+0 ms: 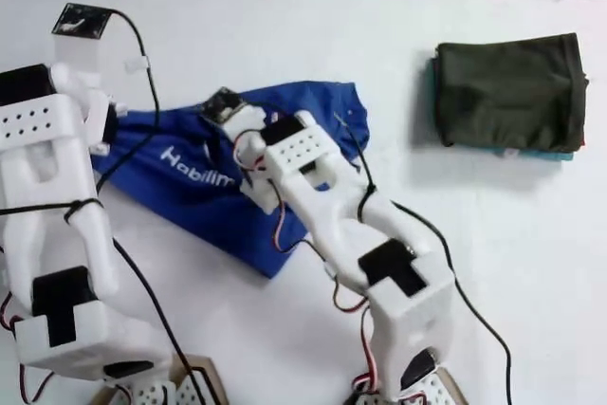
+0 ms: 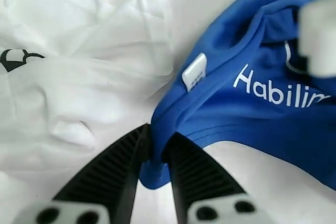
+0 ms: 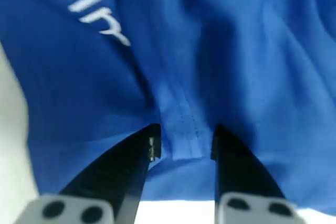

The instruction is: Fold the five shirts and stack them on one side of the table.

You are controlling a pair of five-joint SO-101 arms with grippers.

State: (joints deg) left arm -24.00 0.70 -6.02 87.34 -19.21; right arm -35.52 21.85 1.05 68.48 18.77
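A plain white table [image 1: 285, 26] fills the high view, with a dark floor along its far edge. At its right side lies the stack so far: a dark green folded shirt [image 1: 507, 87] resting squarely on a teal folded shirt [image 1: 545, 153], of which just a thin edge peeks out underneath. Well apart from that stack, toward the left and middle of the table, the blue shirt [image 1: 190, 187] lies spread but rumpled, with white lettering across it, and both arms lean over it. The left gripper [image 2: 157, 140] is clamped on a corner of the blue cloth at its edge, the fabric pinched tight between the two dark fingers. Just beside that corner sits a crumpled white cloth [image 2: 79, 77] with a small black mark, which may be another of the shirts waiting its turn. The right gripper [image 3: 184, 135] has a stitched ridge of the blue fabric between its fingers, which are still apart on either side, so it appears to be about to grasp the hem. The step in hand looks like the folding of the blue shirt, with two shirts already folded and stacked and this one not yet squared up. The next move would call for the right gripper to close and then both arms to lift and carry their holds together, drawing the cloth taut so that it lays over itself flat. The main risks are a pinch slipping or the white cloth being dragged along.
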